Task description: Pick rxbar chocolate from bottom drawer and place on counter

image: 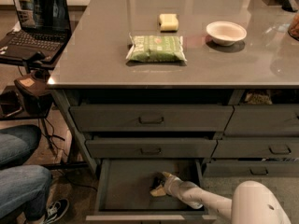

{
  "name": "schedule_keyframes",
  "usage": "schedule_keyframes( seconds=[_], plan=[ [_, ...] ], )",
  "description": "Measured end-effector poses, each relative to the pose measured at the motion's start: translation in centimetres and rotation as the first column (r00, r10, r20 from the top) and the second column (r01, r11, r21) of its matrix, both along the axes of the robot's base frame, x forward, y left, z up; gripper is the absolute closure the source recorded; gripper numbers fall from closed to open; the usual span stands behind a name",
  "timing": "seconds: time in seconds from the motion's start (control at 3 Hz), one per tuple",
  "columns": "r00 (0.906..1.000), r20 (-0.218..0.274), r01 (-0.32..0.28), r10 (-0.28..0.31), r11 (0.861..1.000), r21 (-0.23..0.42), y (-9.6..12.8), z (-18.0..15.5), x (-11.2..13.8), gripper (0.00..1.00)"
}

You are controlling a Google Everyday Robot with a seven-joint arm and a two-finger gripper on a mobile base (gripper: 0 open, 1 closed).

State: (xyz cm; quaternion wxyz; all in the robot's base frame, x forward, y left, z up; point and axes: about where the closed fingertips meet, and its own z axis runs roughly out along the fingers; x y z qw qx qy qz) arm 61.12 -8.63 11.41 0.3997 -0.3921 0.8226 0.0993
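The bottom drawer (pixel 121 190) is pulled out, its grey floor showing. My gripper (pixel 158 186) is reached down into it at the middle, with the pale arm (pixel 201 197) coming in from the lower right. The rxbar chocolate shows as a small dark patch right at the gripper's tip. The glossy grey counter (pixel 93 55) spreads above the drawers.
On the counter lie a green packet (pixel 156 48), a yellow block (pixel 168 22) and a white bowl (pixel 226 32). A laptop (pixel 37 17) stands on a side stand at the left. A seated person's legs (pixel 21 171) are at the lower left. Two handled drawers (pixel 150 119) sit above the open one.
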Motion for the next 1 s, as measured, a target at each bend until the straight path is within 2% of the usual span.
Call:
schedule_keyframes(
  seconds=[0.33, 0.67, 1.0],
  plan=[
    [0.9974, 0.07, 0.019, -0.018, 1.0, -0.009, 0.3, 1.9, -1.4, 0.89],
    [0.9823, 0.176, 0.072, -0.065, 0.997, -0.032, 0.6, 4.5, -3.3, 1.0],
    [0.9515, 0.28, 0.149, -0.127, 0.987, -0.059, -0.1, 7.8, -4.7, 1.0]
  ],
)
